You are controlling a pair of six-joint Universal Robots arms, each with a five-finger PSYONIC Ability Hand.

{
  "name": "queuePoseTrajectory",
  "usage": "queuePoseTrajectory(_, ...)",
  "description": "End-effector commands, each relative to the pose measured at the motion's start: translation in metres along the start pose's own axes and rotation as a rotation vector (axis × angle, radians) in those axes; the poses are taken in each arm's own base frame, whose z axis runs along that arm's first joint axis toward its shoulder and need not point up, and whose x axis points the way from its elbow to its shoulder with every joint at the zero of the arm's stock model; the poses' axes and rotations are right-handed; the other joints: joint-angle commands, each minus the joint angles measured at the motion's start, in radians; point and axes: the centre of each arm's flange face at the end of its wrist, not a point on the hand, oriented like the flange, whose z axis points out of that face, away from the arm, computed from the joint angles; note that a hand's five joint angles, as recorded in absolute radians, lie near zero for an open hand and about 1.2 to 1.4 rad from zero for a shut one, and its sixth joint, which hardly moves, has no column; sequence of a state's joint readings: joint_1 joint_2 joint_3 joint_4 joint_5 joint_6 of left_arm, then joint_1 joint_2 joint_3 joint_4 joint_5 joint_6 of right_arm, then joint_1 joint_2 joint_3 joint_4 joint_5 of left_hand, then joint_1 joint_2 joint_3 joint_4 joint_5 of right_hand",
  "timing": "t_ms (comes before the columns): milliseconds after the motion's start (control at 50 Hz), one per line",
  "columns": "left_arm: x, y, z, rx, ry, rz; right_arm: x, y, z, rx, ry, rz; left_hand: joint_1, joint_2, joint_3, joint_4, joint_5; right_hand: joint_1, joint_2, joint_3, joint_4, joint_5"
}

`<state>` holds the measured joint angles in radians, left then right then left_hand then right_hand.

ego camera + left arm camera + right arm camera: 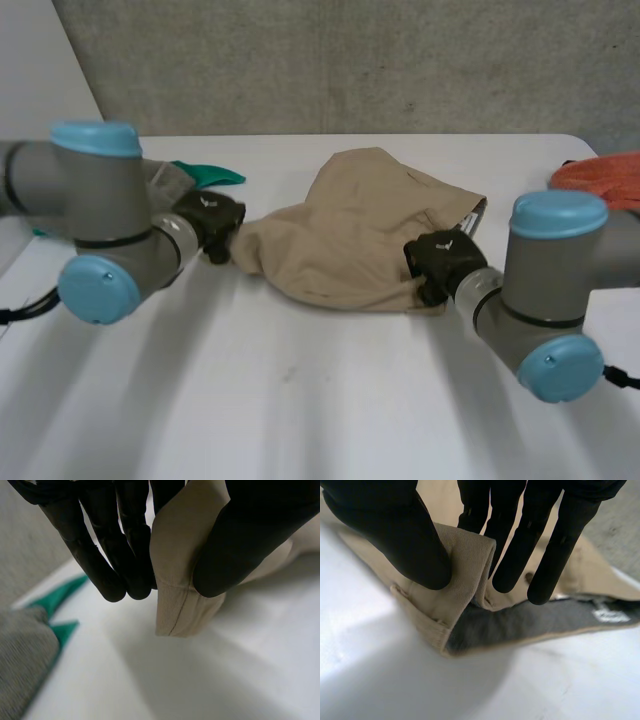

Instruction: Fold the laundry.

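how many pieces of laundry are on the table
4. The tan fabric garment is in the middle, pinched by the left hand and right hand; a green cloth and grey knit cloth sit by the left arm; an orange cloth lies far right. Arms may hide more.

No readable text for you here.
You can see a small white label (606,615) on the grey inside of the tan garment (470,565), but its print is too blurred to read.
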<state>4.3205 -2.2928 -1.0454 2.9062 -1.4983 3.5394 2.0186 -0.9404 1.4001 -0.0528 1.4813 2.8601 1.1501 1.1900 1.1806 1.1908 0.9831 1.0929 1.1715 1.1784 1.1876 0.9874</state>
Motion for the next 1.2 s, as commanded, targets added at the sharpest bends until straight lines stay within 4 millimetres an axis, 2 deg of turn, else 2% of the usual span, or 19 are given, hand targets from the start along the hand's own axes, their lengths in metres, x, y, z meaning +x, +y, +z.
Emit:
queuePoseTrajectory(20, -0.023, -0.075, -0.067, 0.211, -0.079, -0.023, 0.025, -0.080, -0.048, 0.194, 0.069, -0.005, 0.246, 0.206, 0.216, 0.205, 0.239, 0.303, 0.225, 0.218, 0.209, 0.234)
queuePoseTrajectory(60, -0.030, -0.096, -0.090, 0.280, -0.109, -0.020, 0.037, -0.102, -0.064, 0.251, 0.097, -0.012, 0.246, 0.206, 0.216, 0.205, 0.239, 0.303, 0.225, 0.218, 0.209, 0.234)
queuePoseTrajectory(80, -0.037, -0.116, -0.113, 0.349, -0.143, -0.014, 0.050, -0.123, -0.079, 0.302, 0.129, -0.015, 0.246, 0.206, 0.216, 0.205, 0.239, 0.303, 0.225, 0.218, 0.209, 0.234)
queuePoseTrajectory(180, -0.046, -0.165, -0.181, 0.549, -0.198, 0.006, 0.084, -0.170, -0.107, 0.406, 0.185, -0.018, 0.246, 0.206, 0.216, 0.205, 0.239, 0.303, 0.225, 0.218, 0.209, 0.234)
queuePoseTrajectory(220, -0.048, -0.177, -0.201, 0.592, -0.214, 0.011, 0.084, -0.187, -0.118, 0.433, 0.170, -0.020, 0.246, 0.206, 0.216, 0.205, 0.239, 0.303, 0.225, 0.218, 0.209, 0.234)
queuePoseTrajectory(320, -0.051, -0.186, -0.215, 0.587, -0.216, 0.008, 0.089, -0.206, -0.124, 0.462, 0.173, -0.022, 0.246, 0.206, 0.216, 0.205, 0.239, 0.303, 0.225, 0.218, 0.209, 0.234)
queuePoseTrajectory(400, -0.055, -0.183, -0.198, 0.541, -0.226, 0.000, 0.094, -0.209, -0.114, 0.467, 0.185, -0.015, 0.246, 0.206, 0.216, 0.205, 0.239, 0.303, 0.225, 0.218, 0.209, 0.234)
queuePoseTrajectory(480, -0.064, -0.170, -0.160, 0.459, -0.250, -0.005, 0.097, -0.198, -0.089, 0.431, 0.186, -0.002, 0.246, 0.206, 0.216, 0.205, 0.239, 0.303, 0.225, 0.218, 0.209, 0.234)
queuePoseTrajectory(560, -0.064, -0.153, -0.118, 0.391, -0.230, 0.007, 0.090, -0.179, -0.057, 0.395, 0.155, 0.004, 0.246, 0.206, 0.216, 0.205, 0.239, 0.303, 0.225, 0.218, 0.209, 0.234)
queuePoseTrajectory(580, -0.065, -0.148, -0.098, 0.387, -0.226, 0.019, 0.084, -0.173, -0.040, 0.403, 0.145, -0.002, 0.246, 0.206, 0.216, 0.205, 0.239, 0.303, 0.225, 0.218, 0.209, 0.234)
queuePoseTrajectory(680, -0.086, -0.163, -0.051, 0.564, -0.281, 0.053, 0.087, -0.178, 0.006, 0.554, 0.208, -0.025, 0.246, 0.206, 0.216, 0.205, 0.239, 0.303, 0.225, 0.218, 0.209, 0.234)
queuePoseTrajectory(740, -0.113, -0.200, -0.058, 0.780, -0.386, 0.052, 0.102, -0.206, 0.018, 0.758, 0.324, -0.027, 0.246, 0.206, 0.216, 0.205, 0.239, 0.303, 0.225, 0.218, 0.209, 0.234)
queuePoseTrajectory(780, -0.123, -0.219, -0.071, 0.886, -0.427, 0.022, 0.111, -0.225, 0.014, 0.867, 0.379, -0.019, 0.246, 0.206, 0.216, 0.205, 0.239, 0.303, 0.225, 0.218, 0.209, 0.234)
queuePoseTrajectory(800, -0.129, -0.236, -0.089, 0.981, -0.449, -0.019, 0.118, -0.244, 0.004, 0.977, 0.420, 0.002, 0.246, 0.206, 0.216, 0.205, 0.239, 0.303, 0.225, 0.218, 0.209, 0.234)
queuePoseTrajectory(900, -0.130, -0.259, -0.126, 1.111, -0.443, -0.093, 0.125, -0.273, -0.020, 1.160, 0.396, 0.102, 0.246, 0.206, 0.216, 0.205, 0.239, 0.303, 0.225, 0.218, 0.209, 0.234)
queuePoseTrajectory(980, -0.127, -0.244, -0.122, 1.034, -0.452, -0.089, 0.111, -0.272, -0.022, 1.121, 0.298, 0.109, 0.246, 0.206, 0.216, 0.205, 0.239, 0.303, 0.225, 0.218, 0.209, 0.234)
queuePoseTrajectory(1100, -0.114, -0.201, -0.102, 0.841, -0.451, -0.050, 0.099, -0.238, -0.003, 0.947, 0.255, 0.128, 0.246, 0.206, 0.216, 0.205, 0.239, 0.303, 0.225, 0.218, 0.209, 0.234)
queuePoseTrajectory(1180, -0.090, -0.153, -0.079, 0.668, -0.384, -0.031, 0.096, -0.194, 0.016, 0.775, 0.235, 0.143, 0.246, 0.206, 0.216, 0.205, 0.239, 0.303, 0.225, 0.218, 0.209, 0.234)
queuePoseTrajectory(1200, -0.077, -0.131, -0.069, 0.596, -0.346, -0.029, 0.092, -0.171, 0.024, 0.698, 0.218, 0.149, 0.246, 0.206, 0.216, 0.205, 0.239, 0.303, 0.225, 0.218, 0.209, 0.234)
